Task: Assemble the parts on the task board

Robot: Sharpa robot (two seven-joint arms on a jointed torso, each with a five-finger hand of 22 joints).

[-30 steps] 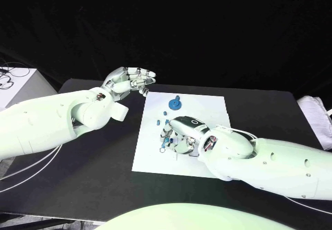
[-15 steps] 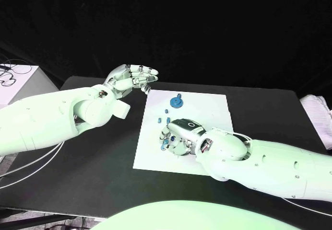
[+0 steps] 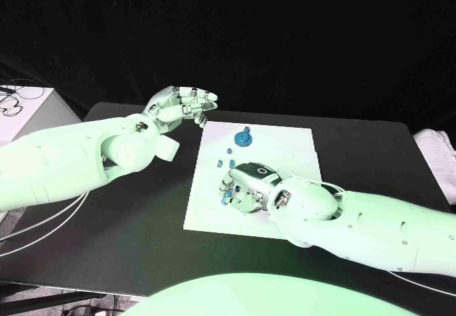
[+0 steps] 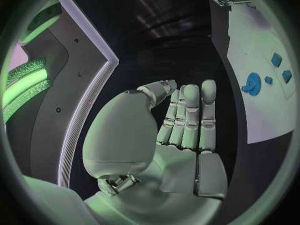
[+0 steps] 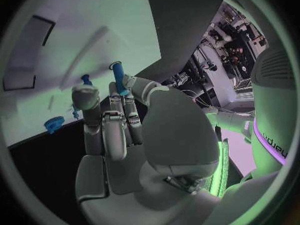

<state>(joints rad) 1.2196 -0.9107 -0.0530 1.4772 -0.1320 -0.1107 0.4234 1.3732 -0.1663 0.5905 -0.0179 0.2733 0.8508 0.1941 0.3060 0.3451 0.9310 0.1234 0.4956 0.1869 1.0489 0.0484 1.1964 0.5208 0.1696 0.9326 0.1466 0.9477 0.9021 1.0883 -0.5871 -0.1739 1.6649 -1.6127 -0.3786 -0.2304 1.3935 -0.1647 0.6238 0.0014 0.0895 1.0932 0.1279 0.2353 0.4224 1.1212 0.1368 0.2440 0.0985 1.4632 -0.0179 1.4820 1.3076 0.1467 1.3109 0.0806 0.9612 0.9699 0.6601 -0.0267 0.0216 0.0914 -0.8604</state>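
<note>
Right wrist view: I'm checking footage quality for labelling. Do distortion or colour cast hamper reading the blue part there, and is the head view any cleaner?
Right wrist view: fisheye bends the task board edges; green light tints it, yet the blue part at the right hand stays distinct. Head view: straight edges, same green tint, black backdrop.

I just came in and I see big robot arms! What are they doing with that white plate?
The robot is putting small blue parts together on the white task board. Its right hand is down on the board, holding a long blue part between its fingers. Its left hand is lifted above the board's far corner, fingers curled, holding nothing I can see. A round blue gear sits on the board, untouched.
</note>
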